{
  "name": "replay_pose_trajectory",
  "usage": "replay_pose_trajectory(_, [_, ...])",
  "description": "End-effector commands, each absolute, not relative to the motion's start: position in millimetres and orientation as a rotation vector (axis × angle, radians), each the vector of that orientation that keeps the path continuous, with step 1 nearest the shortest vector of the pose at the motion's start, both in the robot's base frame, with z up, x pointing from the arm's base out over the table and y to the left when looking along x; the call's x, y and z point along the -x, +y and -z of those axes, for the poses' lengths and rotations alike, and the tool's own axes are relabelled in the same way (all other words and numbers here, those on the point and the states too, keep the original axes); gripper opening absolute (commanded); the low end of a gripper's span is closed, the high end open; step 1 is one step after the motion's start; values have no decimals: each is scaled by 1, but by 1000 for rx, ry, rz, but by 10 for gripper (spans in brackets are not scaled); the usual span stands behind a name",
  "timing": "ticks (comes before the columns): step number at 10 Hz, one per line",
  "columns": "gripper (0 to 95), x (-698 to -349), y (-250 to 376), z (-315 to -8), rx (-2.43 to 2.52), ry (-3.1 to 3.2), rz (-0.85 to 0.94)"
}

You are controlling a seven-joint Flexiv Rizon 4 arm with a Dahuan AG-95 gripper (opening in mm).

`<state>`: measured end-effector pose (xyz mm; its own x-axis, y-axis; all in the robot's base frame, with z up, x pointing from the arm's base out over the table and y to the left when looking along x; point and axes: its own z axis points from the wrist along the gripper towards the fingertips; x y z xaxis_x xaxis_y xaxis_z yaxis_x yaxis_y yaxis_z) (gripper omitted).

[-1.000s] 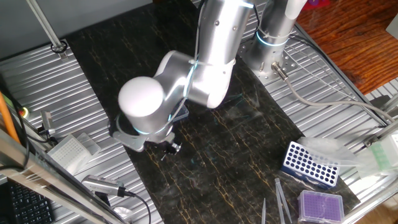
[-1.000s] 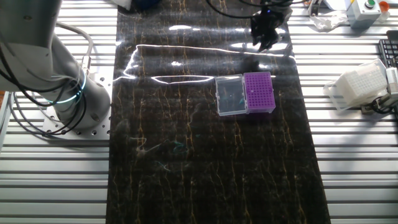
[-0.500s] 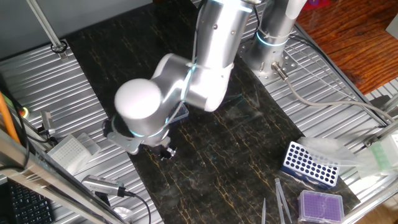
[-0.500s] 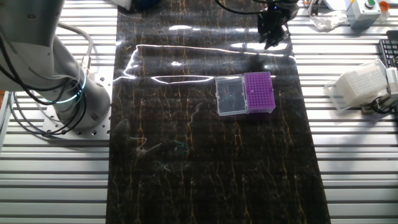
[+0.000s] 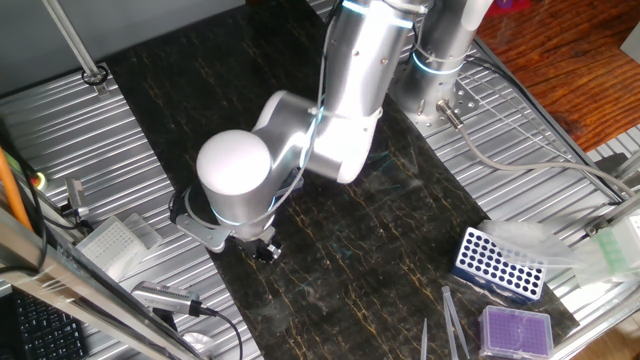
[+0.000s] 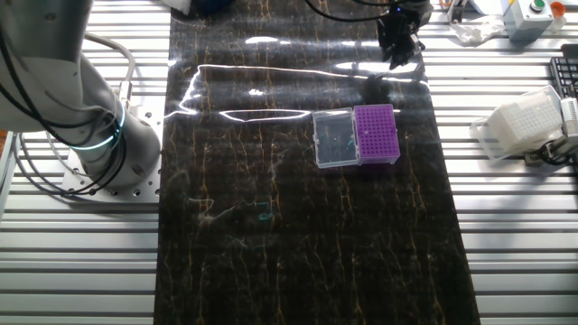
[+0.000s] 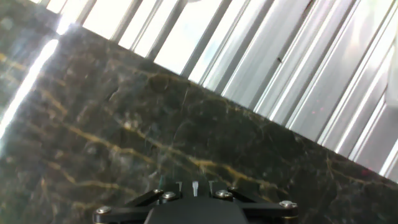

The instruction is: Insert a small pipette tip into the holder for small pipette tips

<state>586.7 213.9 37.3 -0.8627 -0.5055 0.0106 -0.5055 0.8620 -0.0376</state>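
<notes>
The holder for small pipette tips (image 6: 377,133) has a vivid purple top grid, and its clear lid (image 6: 332,139) lies open on its left side, on the dark mat. In one fixed view the arm hides it. My gripper (image 6: 397,43) hangs over the mat near its right edge, beyond the holder and a little to its right; it also shows in one fixed view (image 5: 263,249). In the hand view the fingers (image 7: 180,186) stand close together with a thin pale small pipette tip (image 7: 194,186) between them, above the mat edge and the metal slats.
A blue rack with round holes (image 5: 500,262), a paler purple-topped box (image 5: 515,330) and tweezers (image 5: 452,320) lie at the mat's far end. A white tip box (image 6: 515,131) stands on the metal slats to the right; it also shows in one fixed view (image 5: 112,240).
My gripper has moved a little to the right toward the right edge of the mat, away from the holder. The holder has not moved.
</notes>
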Motion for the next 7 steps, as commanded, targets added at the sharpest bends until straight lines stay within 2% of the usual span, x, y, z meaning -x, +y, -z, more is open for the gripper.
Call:
replay_pose_trajectory(1, [190,-588,213,-38,-830,-3029,-62])
replay_pose_trajectory(7, [190,-594,212,-32,-839,-3036,-69])
